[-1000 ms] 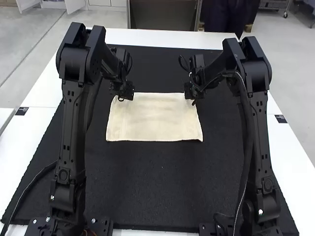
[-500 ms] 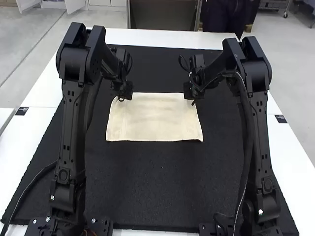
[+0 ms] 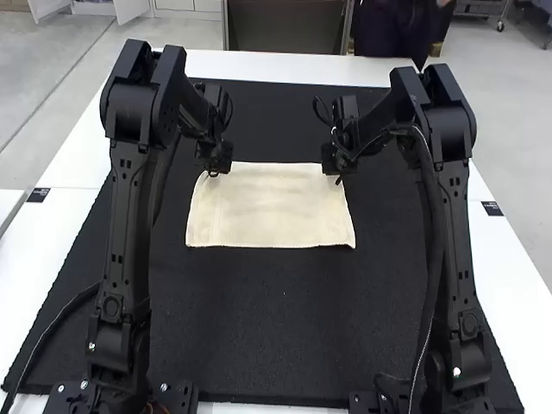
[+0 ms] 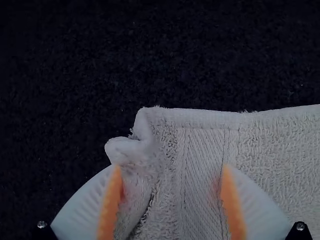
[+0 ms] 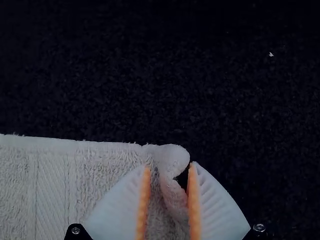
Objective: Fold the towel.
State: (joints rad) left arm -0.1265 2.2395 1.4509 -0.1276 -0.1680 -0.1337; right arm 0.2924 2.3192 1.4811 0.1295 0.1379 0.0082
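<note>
Towel (image 3: 271,207) lies flat on mat (image 3: 259,328) over worktop (image 3: 504,267), far corners rucked; left hand (image 4: 171,166) spread wide astride one, right hand (image 5: 170,165) spread narrower astride other; layers unclear, main fold apparently undone; gripping, folding over, smoothing left

White table (image 3: 250,65), big black mat (image 3: 280,336) on it. Pale towel (image 3: 272,207) lies flat on the mat, roughly rectangular; its two far corners are rucked up, per the wrist views. Mat extends past the towel on all sides. White tabletop shows beyond the mat, on the towel's far side, left and right. Small dark label (image 3: 38,195) on tabletop left of towel, another (image 3: 492,209) right of it. Tiny pale fleck (image 5: 271,54) on mat, off towel's far right corner.
</note>
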